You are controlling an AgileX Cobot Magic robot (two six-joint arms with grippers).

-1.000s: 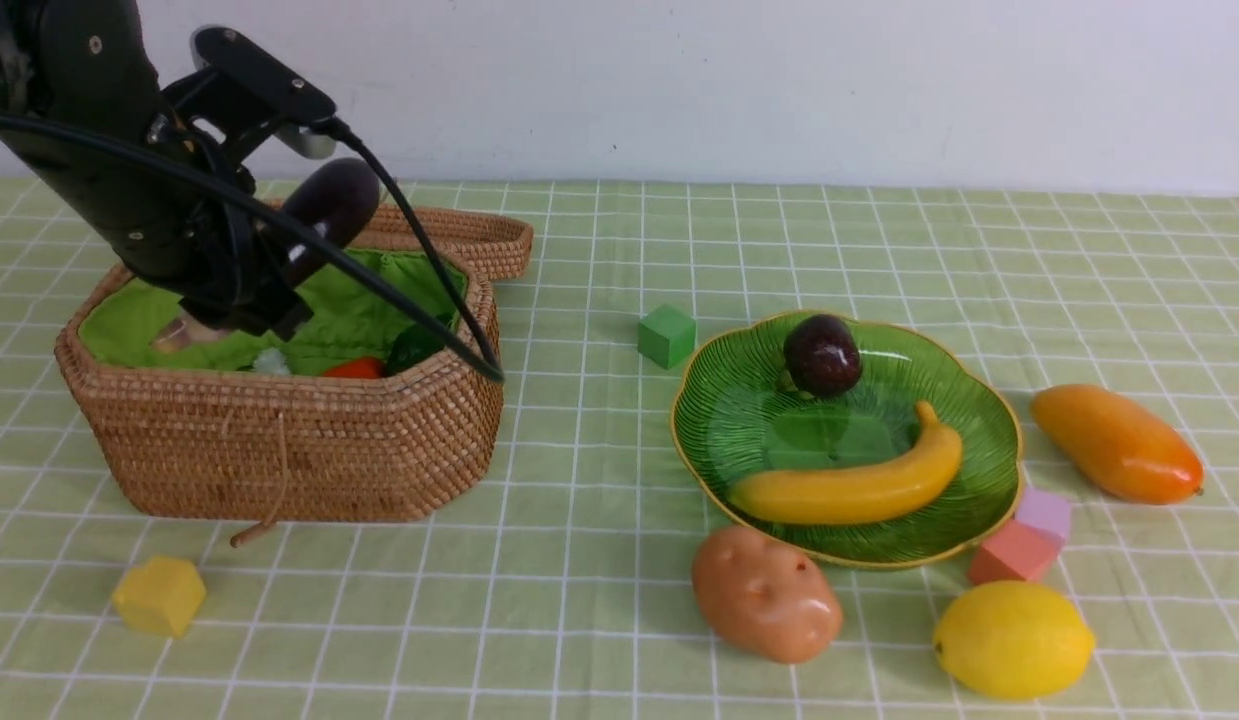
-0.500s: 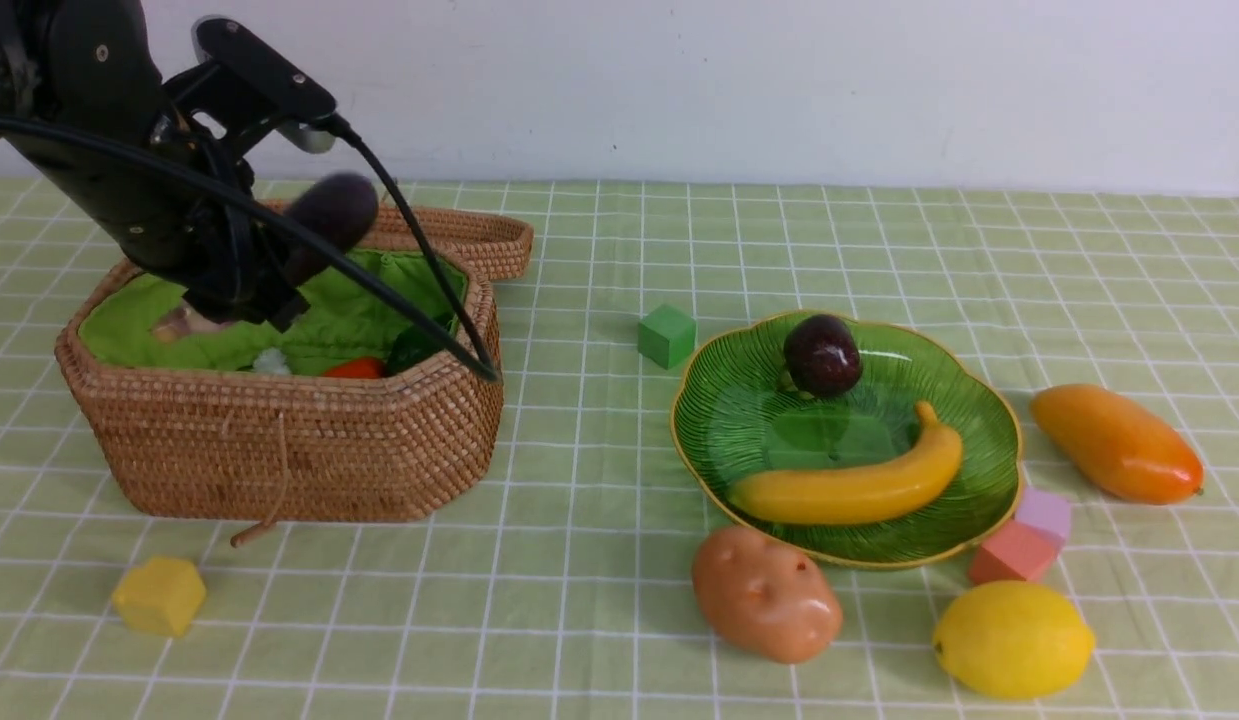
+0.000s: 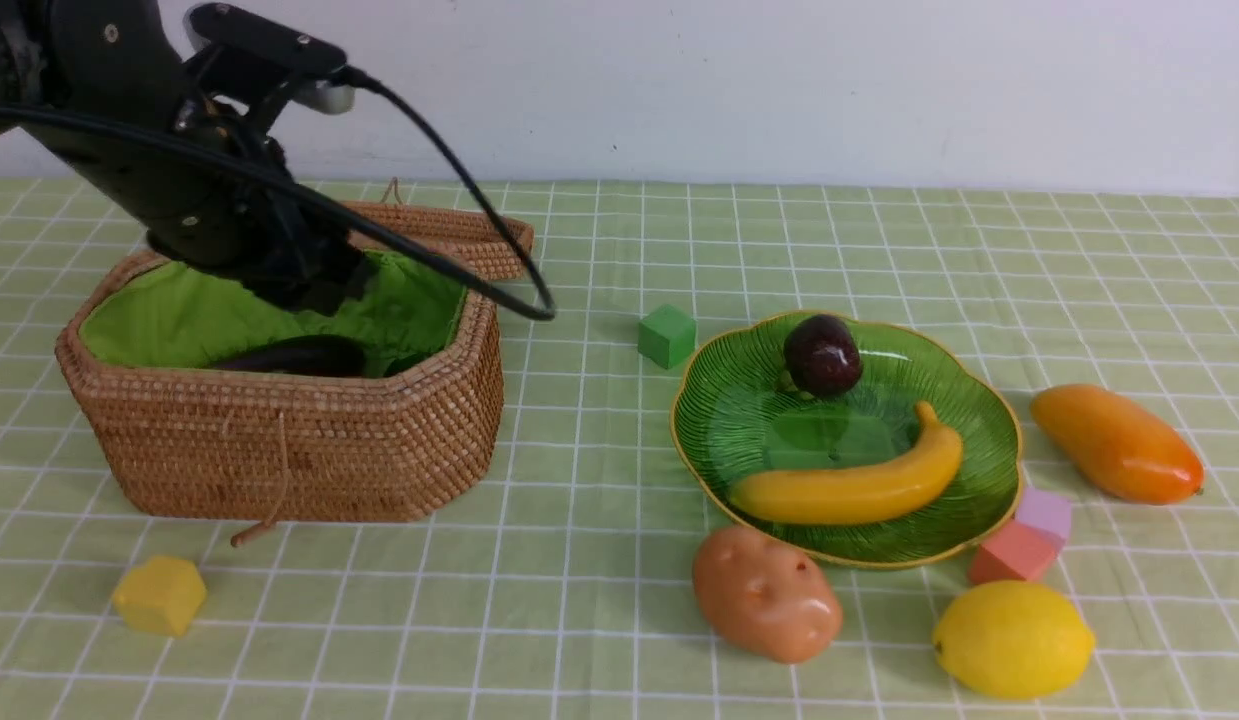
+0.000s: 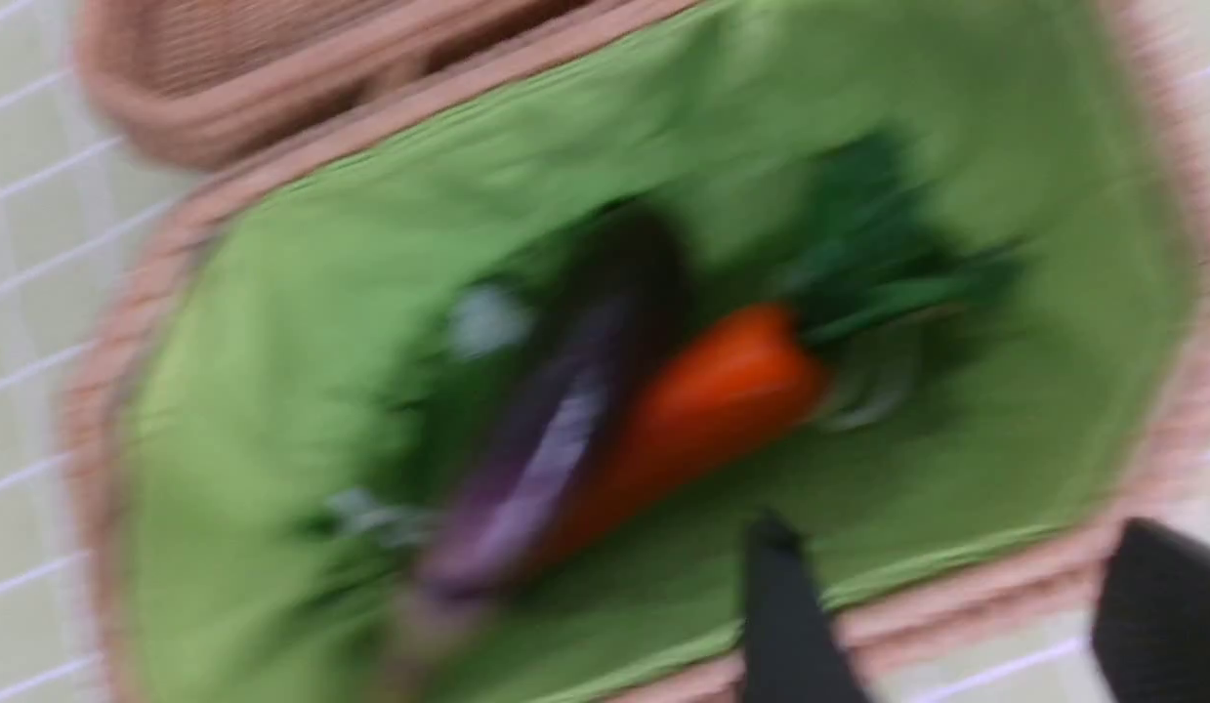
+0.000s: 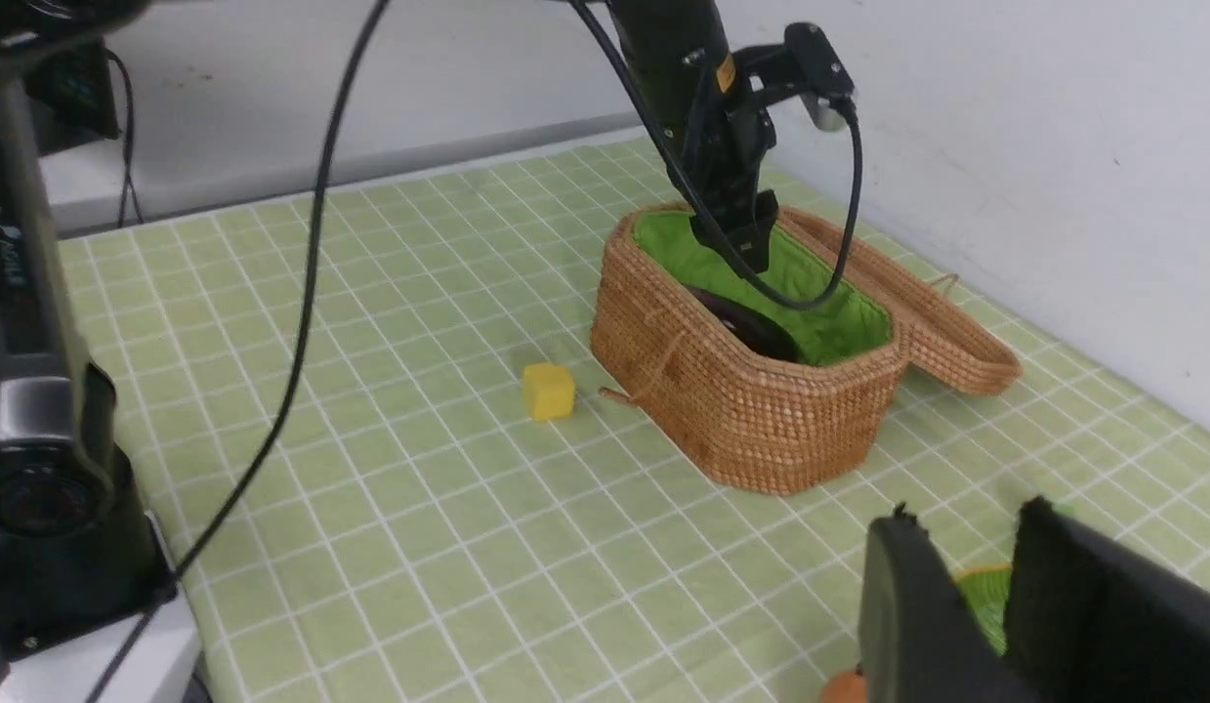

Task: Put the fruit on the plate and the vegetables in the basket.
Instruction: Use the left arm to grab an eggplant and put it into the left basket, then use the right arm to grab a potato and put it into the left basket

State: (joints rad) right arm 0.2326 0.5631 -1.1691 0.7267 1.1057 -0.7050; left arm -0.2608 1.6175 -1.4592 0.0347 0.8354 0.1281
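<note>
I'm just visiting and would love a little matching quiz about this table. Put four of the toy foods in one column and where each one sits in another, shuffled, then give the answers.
Foods
1. eggplant
2. banana
3. potato
4. mango

Places
A. on the tablecloth, to the right of the plate
B. inside the basket
C. on the tablecloth, just in front of the plate
D. lying on the plate

Pairs: 1-B, 2-D, 3-C, 4-A
</note>
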